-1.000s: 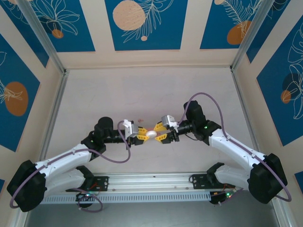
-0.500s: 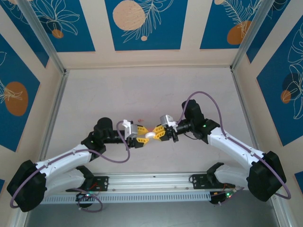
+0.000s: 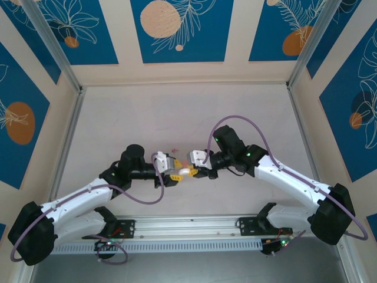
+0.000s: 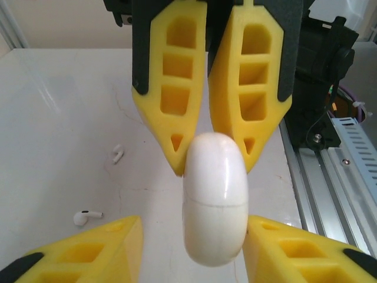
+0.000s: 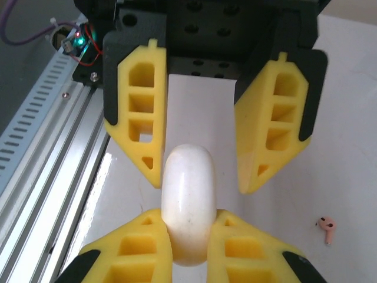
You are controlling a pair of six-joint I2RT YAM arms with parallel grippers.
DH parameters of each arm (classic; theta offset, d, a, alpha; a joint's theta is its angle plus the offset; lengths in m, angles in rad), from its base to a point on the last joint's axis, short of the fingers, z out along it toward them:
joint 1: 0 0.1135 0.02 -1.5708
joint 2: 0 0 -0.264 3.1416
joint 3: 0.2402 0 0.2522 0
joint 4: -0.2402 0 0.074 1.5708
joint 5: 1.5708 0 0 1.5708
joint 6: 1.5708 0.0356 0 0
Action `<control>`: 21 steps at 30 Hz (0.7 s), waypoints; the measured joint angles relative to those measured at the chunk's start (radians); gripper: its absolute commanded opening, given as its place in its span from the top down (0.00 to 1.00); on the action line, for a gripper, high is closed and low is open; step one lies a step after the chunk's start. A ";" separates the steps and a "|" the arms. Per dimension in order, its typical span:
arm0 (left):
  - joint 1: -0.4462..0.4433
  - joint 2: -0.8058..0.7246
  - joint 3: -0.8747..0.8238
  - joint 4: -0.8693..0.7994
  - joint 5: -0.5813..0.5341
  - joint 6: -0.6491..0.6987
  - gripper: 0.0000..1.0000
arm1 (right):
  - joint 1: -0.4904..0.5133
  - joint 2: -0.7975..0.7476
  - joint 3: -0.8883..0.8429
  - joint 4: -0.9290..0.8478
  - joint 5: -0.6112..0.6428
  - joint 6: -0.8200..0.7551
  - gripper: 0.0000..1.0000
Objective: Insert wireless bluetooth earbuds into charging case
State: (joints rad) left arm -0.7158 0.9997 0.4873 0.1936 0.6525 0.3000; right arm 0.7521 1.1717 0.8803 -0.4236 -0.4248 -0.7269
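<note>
Left wrist view, left hand [image 4: 193, 227]: nearest; fingers stand wide, one either side of the case's near end, not pinching it.
Charging case [image 4: 215, 200]: pale rounded shell held off the tabletop [image 4: 59, 106] between the two hands; a seam runs across it and the lid looks closed.
Right hand [image 4: 215, 170]: beyond the case, fingers closed tight on its far end; in the right wrist view the same grip shows at the bottom of frame, with the case wedged between the pads.
Earbuds [image 4: 87, 217]: both loose on the tabletop, well apart from the case, the second [image 4: 118, 154] farther off; one reads pinkish in the right wrist view [image 5: 326, 229].
Rail [image 4: 347, 153]: slotted aluminium, far right, by the arm base.
Reason for hold (judgement): the right hand carries the case so the left can take a fresh grip, probably to steady it or work the lid open; nothing is inserted yet.
Writing: no brand, label or lettering legible on the case, hands or rail.
</note>
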 measured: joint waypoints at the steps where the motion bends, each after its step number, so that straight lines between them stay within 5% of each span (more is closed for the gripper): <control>1: 0.000 0.000 0.000 -0.005 0.000 0.002 0.56 | 0.005 0.005 0.002 -0.005 0.005 -0.004 0.92; 9: -0.001 0.003 0.000 -0.020 0.000 0.003 0.57 | 0.008 0.011 0.004 -0.006 0.005 -0.007 0.92; 21: -0.001 0.004 0.000 -0.023 0.011 -0.003 0.74 | 0.008 0.021 0.010 0.012 0.003 -0.007 0.92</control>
State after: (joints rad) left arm -0.7166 1.0035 0.4873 0.1707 0.6636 0.2974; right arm 0.7601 1.1931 0.8902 -0.4118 -0.4221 -0.7341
